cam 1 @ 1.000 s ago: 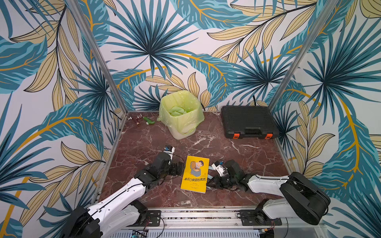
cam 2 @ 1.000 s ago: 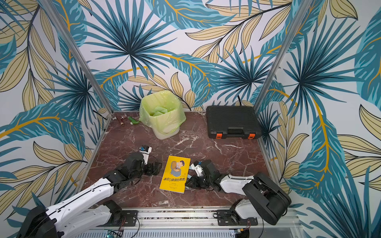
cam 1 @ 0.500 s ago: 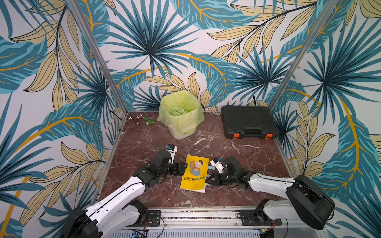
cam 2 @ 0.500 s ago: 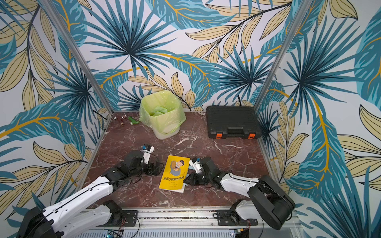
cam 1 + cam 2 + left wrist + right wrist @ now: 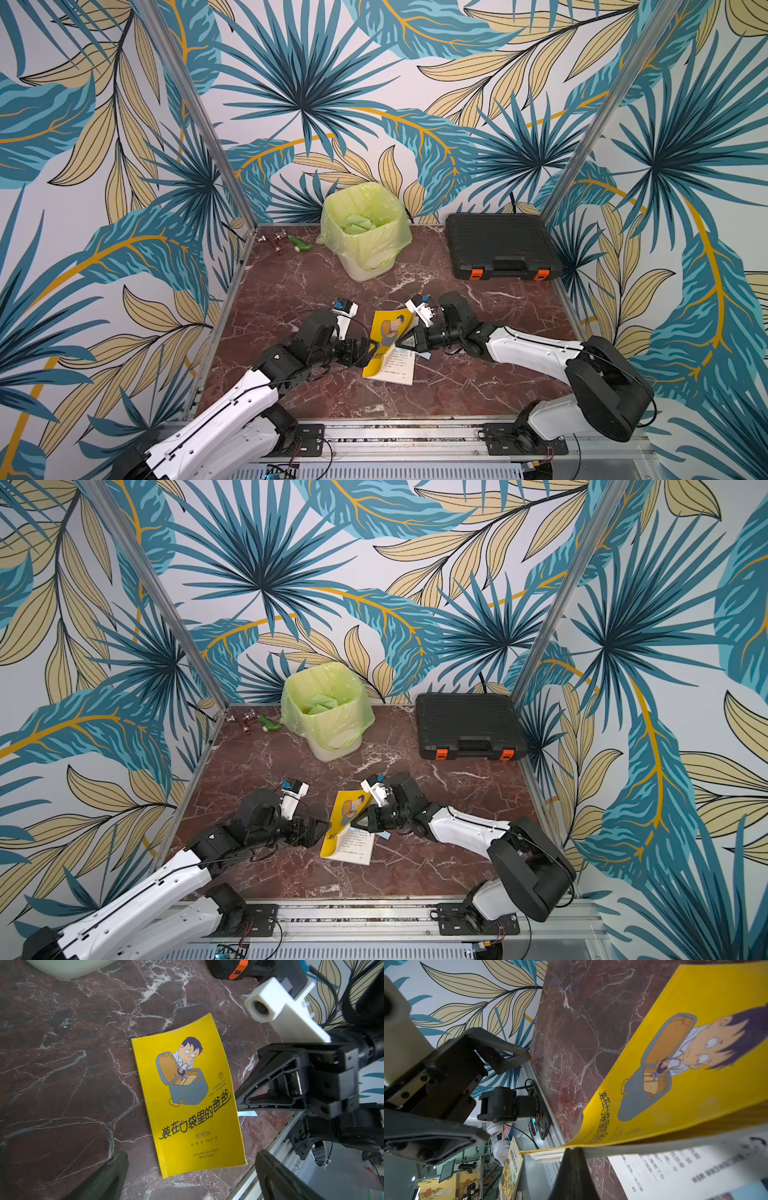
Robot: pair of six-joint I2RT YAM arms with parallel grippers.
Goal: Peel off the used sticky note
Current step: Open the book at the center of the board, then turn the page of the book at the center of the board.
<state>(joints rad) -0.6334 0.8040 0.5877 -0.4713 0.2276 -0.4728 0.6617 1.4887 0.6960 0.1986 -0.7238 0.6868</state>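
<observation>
Starting at nine o'clock of the book [image 5: 390, 332]: left end effector [image 5: 362, 352] low over the worktop [image 5: 291, 291], jaws spread wide, nothing between them, tips near the spine edge. In the middle, yellow cover tilted up off the white pages, hinged on the spine side, the printed page beneath partly bared. At about four o'clock of the book, a pale blue sticky note [image 5: 424, 356] poking out past the page edge, lying flat, just under the right arm's tool. At three o'clock, right end effector [image 5: 405, 341] with jaws together at the cover's free edge — pinching it, or merely wedged beneath it with a few pages, impossible to tell from the right wrist view. Judged as the opening step: cover raised to reach the note, peeling not yet begun. Next move, by that reading, calls for folding the cover over to the left with the right tool until the book lies open flat, the left jaws staying at its left side, and only then going for the note's loose end — a shallow pinch on the paper alone, then a slow pull away from its stuck edge, page pinned flat.
</observation>
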